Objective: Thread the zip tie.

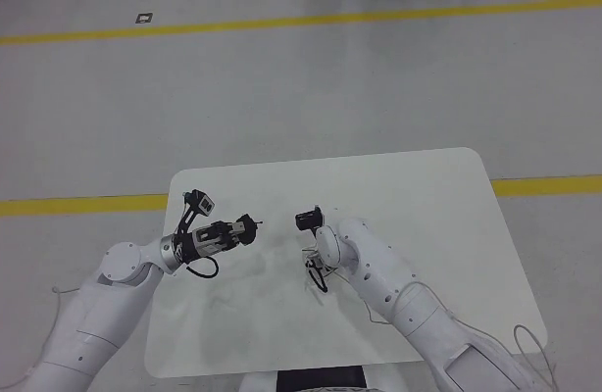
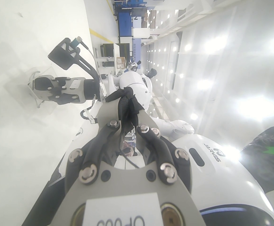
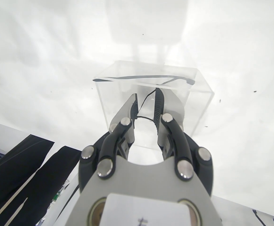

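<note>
1. Zip tie [image 3: 137, 77] lies atop the clear box [image 3: 198, 106]; right gripper [image 3: 146, 95] partly open, empty, just above it.
2. Left gripper [image 2: 125, 96], at the box's 10 o'clock, pinched closed; contents unclear.
3. Risk: a clumsy pinch could flick the thin tie off.

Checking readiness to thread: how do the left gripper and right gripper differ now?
The left gripper is shut; the right gripper is open. The left gripper points toward the right one; the right gripper points at the clear box. Both have the same two-finger build.
</note>
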`<state>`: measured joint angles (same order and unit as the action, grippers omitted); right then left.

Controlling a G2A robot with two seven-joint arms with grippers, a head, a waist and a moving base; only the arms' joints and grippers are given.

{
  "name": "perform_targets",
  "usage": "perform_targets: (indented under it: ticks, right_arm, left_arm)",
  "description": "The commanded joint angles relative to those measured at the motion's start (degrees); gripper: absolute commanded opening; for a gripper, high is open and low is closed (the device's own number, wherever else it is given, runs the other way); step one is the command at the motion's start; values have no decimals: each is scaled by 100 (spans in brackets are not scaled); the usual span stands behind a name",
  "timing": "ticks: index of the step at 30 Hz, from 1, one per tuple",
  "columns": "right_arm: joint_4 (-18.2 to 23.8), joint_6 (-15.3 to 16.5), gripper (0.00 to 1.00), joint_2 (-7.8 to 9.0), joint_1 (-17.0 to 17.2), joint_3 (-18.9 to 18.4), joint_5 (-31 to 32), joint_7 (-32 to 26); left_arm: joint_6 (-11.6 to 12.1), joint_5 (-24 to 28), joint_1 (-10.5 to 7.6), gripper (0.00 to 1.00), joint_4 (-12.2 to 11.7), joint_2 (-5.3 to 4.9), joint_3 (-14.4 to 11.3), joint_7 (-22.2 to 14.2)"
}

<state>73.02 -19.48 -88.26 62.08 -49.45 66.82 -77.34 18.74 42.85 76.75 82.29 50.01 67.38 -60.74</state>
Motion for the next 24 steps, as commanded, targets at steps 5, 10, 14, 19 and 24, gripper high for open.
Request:
perform_targets:
  ticks: [5,10,14,19,24]
  right_arm:
    - [-16,0,0,-65,47,-69,126,-23]
    - [92,0,0,-89,103,-179,231,-99]
    - [338,0,0,-74,173,-276,303,-230]
    - [581,87,0,-5,271,-390,229,-230]
    - [920,166,0,110,370,-572,-9,-230]
  left_arm:
    - [0,0,0,0,0,0,0,0]
    - [0,0,0,0,0,0,0,0]
    - [0,0,0,0,0,0,0,0]
    - [0,0,0,0,0,0,0,0]
    - [0,0,0,0,0,0,0,0]
